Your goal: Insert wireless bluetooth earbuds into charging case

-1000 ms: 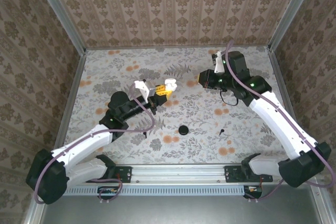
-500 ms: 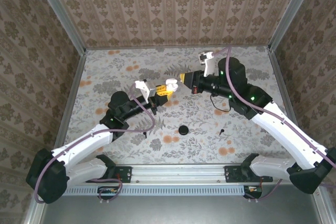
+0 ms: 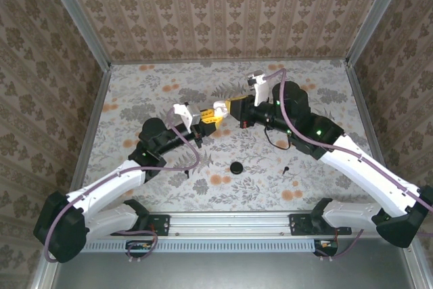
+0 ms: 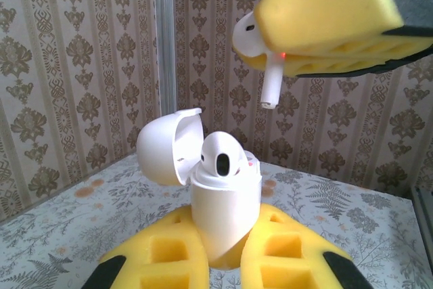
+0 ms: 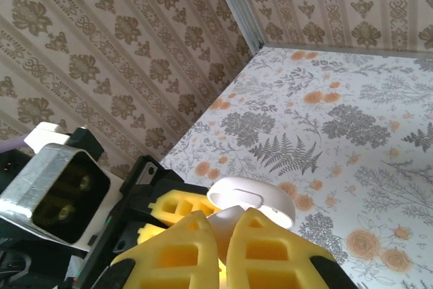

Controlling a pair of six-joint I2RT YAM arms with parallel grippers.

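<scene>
From the overhead camera I see both arms reaching toward the middle of the flowered table point(image 3: 325, 86), their yellow-padded tips nearly meeting above it. My left gripper point(image 3: 215, 114) is clenched around the white charging case point(image 4: 223, 214), holding it upright off the table. In the left wrist view its lid point(image 4: 166, 147) is swung open to the left. One white earbud point(image 4: 222, 155) already sits in the case, its rounded head poking out of the top. My right gripper point(image 3: 235, 106) is clamped on the other earbud point(image 4: 268, 79), which hangs just above and to the right of the case, stem pointing down, not touching it. A small red dot glows on the pad beside that stem. In the right wrist view the open lid shows just beyond the right fingers point(image 5: 196, 248). A round black object point(image 3: 236, 167) and a smaller dark speck point(image 3: 287, 168) lie on the table nearer the arm bases.
</scene>
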